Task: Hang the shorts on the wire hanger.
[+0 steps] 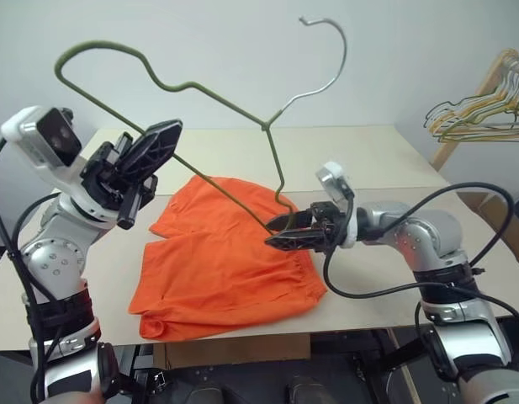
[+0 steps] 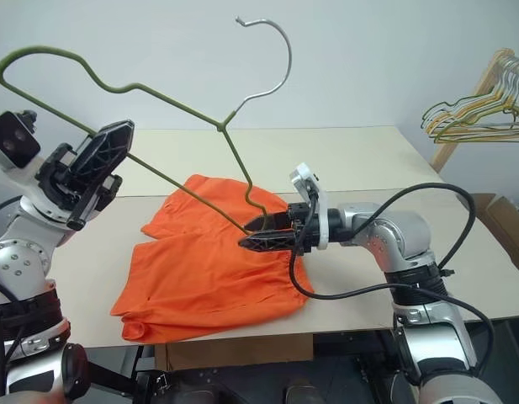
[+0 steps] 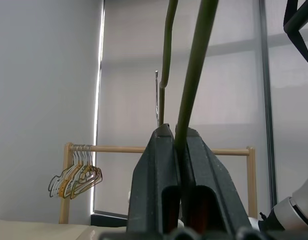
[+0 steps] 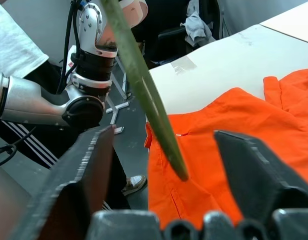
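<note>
hanger held aloft over the orange shorts

the shorts [image 1: 230,261] lie spread flat on the pale table [image 1: 360,151], near its front edge, with the gathered waistband toward the right and the two short legs toward the left. the fabric is bright orange and a little rumpled at the lower left corner.

the left pincer [image 1: 145,164] is raised above the table's left side and is clamped shut on the wire hanger [image 1: 200,93]; in the left wrist view its two black fingers [image 3: 154,190] press together around the thin olive-green wire. the hanger stands tilted in the air, its coated green triangle reaching from the upper left down toward the middle of the shorts, and its bare grey hook curls at the top, well above the table.

the right pincer [image 1: 283,234] points level toward the left, just over the shorts' upper right part. its jaws stand apart, one on each side of the hanger's lower end. in the right wrist view the green wire passes between the two fingers [image 4: 89,165] without touching either, and the orange cloth lies beyond them. whether the wire's tip touches the shorts cannot be told.

at the far right, beyond the table, a wooden rack [image 1: 473,101] carries a bunch of yellow and green hangers [image 1: 478,114].
</note>
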